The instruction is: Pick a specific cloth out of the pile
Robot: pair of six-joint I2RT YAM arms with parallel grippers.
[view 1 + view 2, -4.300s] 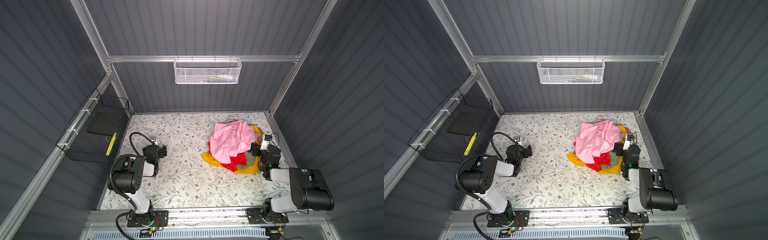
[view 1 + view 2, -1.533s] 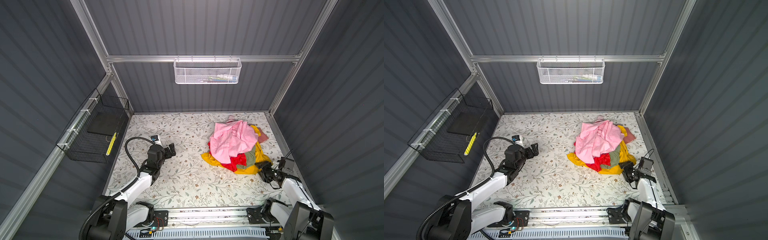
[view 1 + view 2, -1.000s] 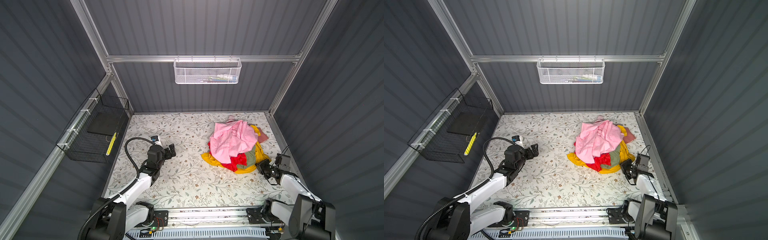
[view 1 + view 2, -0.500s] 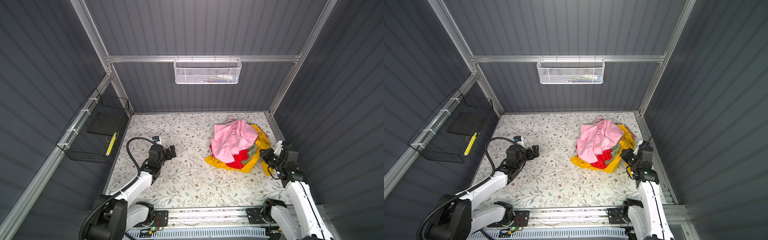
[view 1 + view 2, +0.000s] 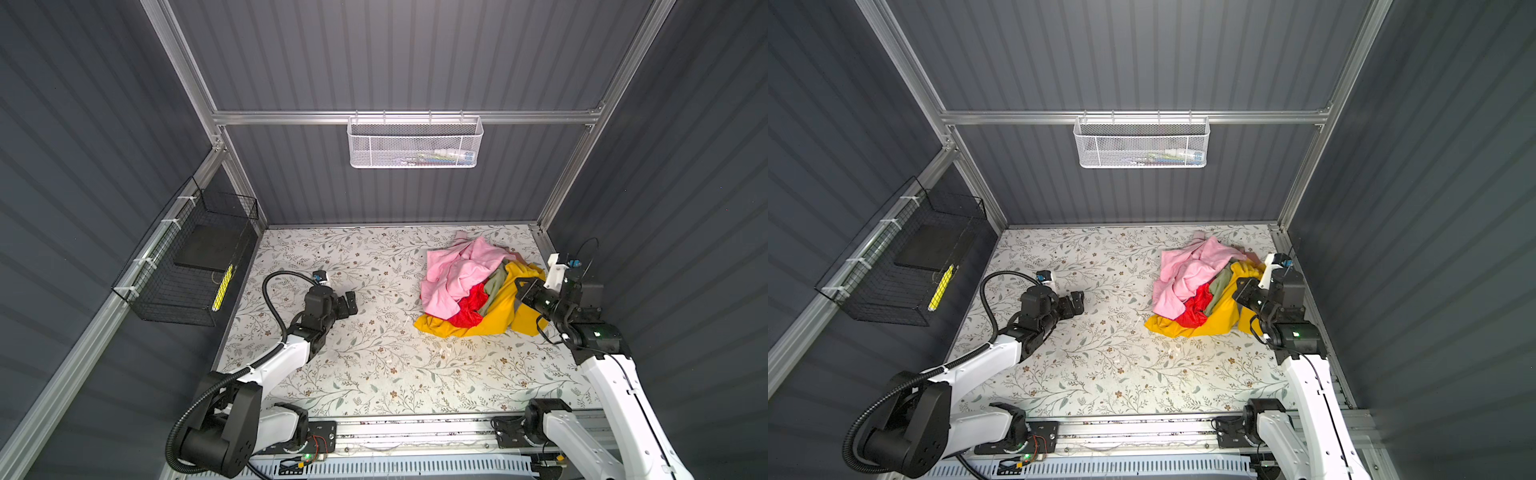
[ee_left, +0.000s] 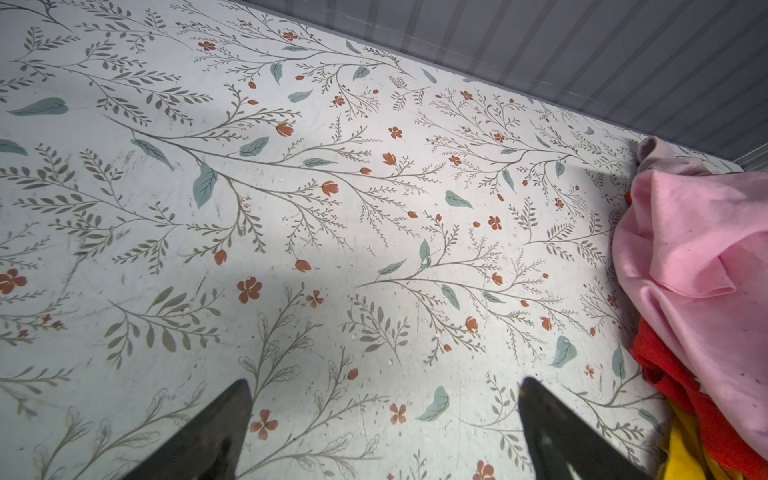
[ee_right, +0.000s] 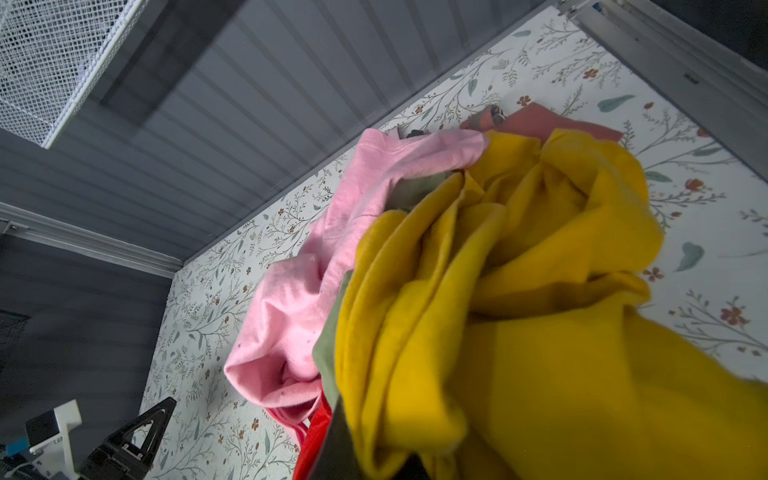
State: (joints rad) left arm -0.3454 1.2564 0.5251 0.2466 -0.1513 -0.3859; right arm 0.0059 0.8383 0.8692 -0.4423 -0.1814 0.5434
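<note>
Our left gripper point(image 5: 350, 302) hangs with jaws spread wide and nothing between them, low over the floral table point(image 5: 374, 365) and well apart from the pile point(image 5: 465, 291). Further right, we see the mustard-yellow cloth point(image 5: 498, 318) lying beneath the pink garment point(image 5: 453, 270) and red garment point(image 5: 471, 307). Its right side is bunched in our right gripper point(image 5: 524, 289), which is clamped tight on it.

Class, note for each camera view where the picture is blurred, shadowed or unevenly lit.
Right wrist view: the yellow cloth nearest the lens is soft and blurred. Left wrist view: sharp, with grey shadows across the floral table. Both top views: sharp, evenly lit table.
</note>
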